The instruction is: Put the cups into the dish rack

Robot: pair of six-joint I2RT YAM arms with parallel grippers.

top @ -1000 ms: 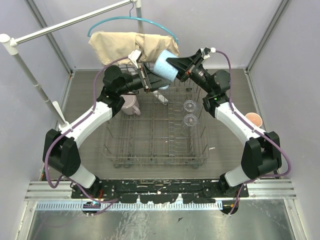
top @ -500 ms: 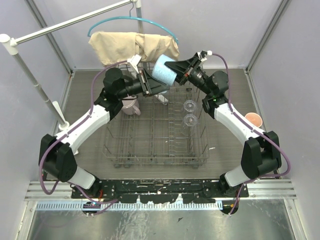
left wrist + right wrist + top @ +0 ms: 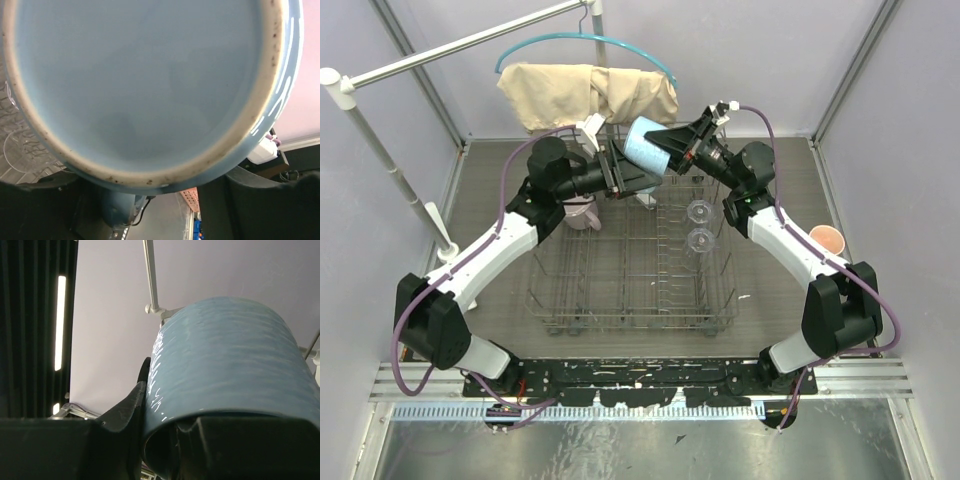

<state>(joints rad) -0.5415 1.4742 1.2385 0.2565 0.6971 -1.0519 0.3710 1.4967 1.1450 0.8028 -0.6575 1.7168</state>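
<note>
A: What sits closest to the near edge of the table?
B: The dish rack (image 3: 620,290), which takes up the middle of the tabletop. On its right side, among the tines, stands the nearer glass (image 3: 699,241), and just behind it the farther glass (image 3: 699,210). Both are clear.
A: And the mugs away from the arms' grip?
B: The orange mug (image 3: 827,240) stands alone close to the right edge, well apart from the rack. The pink mug (image 3: 582,212) is at the rack's left side, towards the far edge, partly hidden by the left arm. Whether it is inside the wires or just beside them cannot be told.
A: Where is the blue mug?
B: The blue mug (image 3: 642,143) is up in the air over the rack's far end, tipped onto its side between the two grippers. The right gripper (image 3: 667,150) is clamped on it, and its wrist camera shows dark fingers (image 3: 120,415) pressed against the mug's ribbed wall. The left gripper (image 3: 623,172) faces the mug's base, and its camera is filled by the pale blue underside and speckled foot ring. Its jaws are partly open.
A: Anything further back?
B: A beige cloth (image 3: 570,95) draped over a teal hanger (image 3: 550,45) at the far edge
</note>
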